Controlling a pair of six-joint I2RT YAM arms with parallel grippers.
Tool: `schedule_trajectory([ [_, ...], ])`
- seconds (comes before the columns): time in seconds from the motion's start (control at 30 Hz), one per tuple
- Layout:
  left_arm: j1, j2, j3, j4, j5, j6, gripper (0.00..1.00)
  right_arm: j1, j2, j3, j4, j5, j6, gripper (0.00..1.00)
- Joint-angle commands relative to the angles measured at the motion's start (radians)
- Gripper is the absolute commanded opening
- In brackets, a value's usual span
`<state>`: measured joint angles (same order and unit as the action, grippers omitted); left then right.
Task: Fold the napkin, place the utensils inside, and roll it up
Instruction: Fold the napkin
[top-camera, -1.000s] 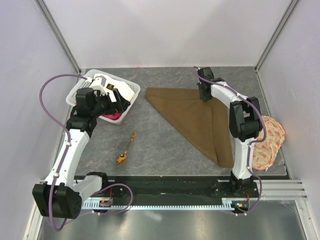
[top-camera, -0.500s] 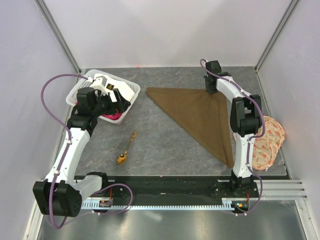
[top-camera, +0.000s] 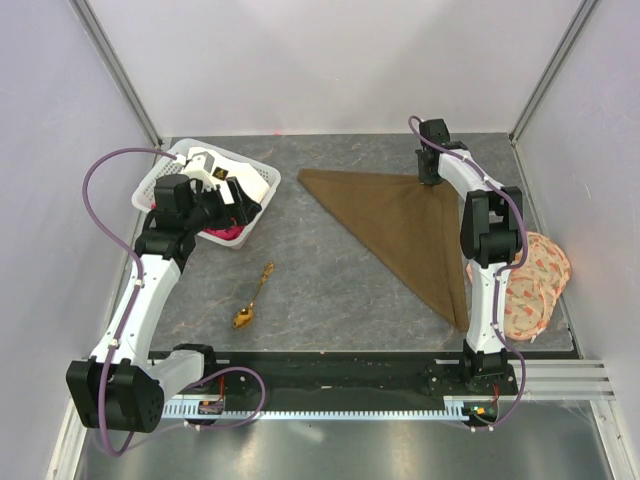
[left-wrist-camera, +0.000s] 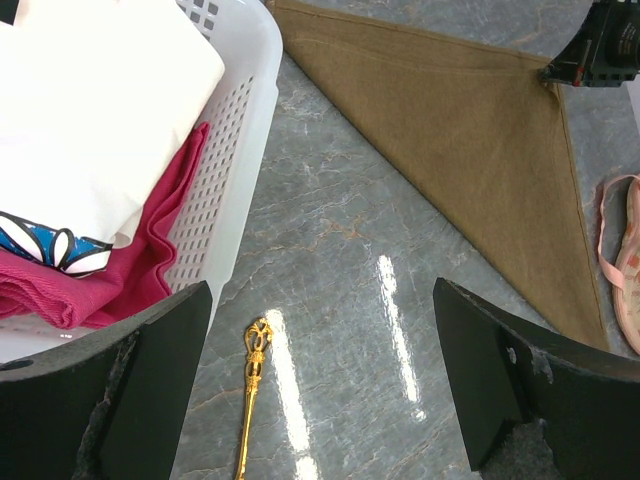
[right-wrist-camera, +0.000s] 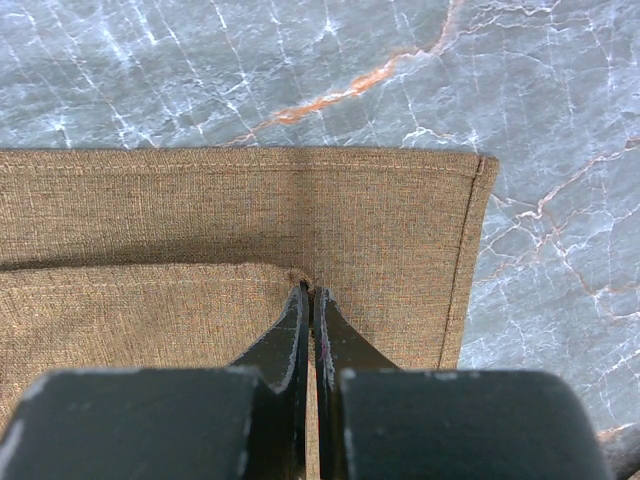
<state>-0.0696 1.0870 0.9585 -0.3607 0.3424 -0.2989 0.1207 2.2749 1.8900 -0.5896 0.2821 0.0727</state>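
Note:
The olive-brown napkin (top-camera: 395, 222) lies folded into a triangle on the grey tabletop, its long point reaching toward the near right. It also shows in the left wrist view (left-wrist-camera: 470, 130) and the right wrist view (right-wrist-camera: 150, 210). My right gripper (top-camera: 430, 180) (right-wrist-camera: 311, 293) is shut on the top layer's corner at the napkin's far right corner. The gold spoon (top-camera: 254, 296) (left-wrist-camera: 250, 390) lies alone on the table, left of the napkin. My left gripper (top-camera: 238, 205) (left-wrist-camera: 325, 380) is open and empty, hovering high over the basket's right side.
A white perforated basket (top-camera: 160, 180) (left-wrist-camera: 225, 190) at the far left holds a white cloth (left-wrist-camera: 100, 100) and a pink cloth (left-wrist-camera: 60, 290). A peach floral fabric piece (top-camera: 540, 280) lies at the table's right edge. White walls enclose the table.
My right gripper has pulled the napkin's corner to the right and slightly away, and the folded napkin has shifted right with it. The left arm and the spoon have not moved.

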Motion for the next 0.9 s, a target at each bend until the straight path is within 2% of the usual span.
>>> schedule_trajectory([
  [0.0, -0.001, 0.005, 0.003, 0.023, -0.002, -0.006, 0.99, -0.009, -0.040, 0.041, -0.009, 0.008, -0.007, 0.00],
  [0.47, -0.001, -0.001, 0.005, 0.022, 0.003, -0.008, 0.99, -0.029, -0.117, 0.052, -0.042, 0.028, -0.019, 0.00],
  [0.87, -0.001, -0.004, 0.003, 0.022, 0.003, -0.008, 0.99, -0.050, -0.097, 0.093, -0.058, 0.029, -0.027, 0.00],
])
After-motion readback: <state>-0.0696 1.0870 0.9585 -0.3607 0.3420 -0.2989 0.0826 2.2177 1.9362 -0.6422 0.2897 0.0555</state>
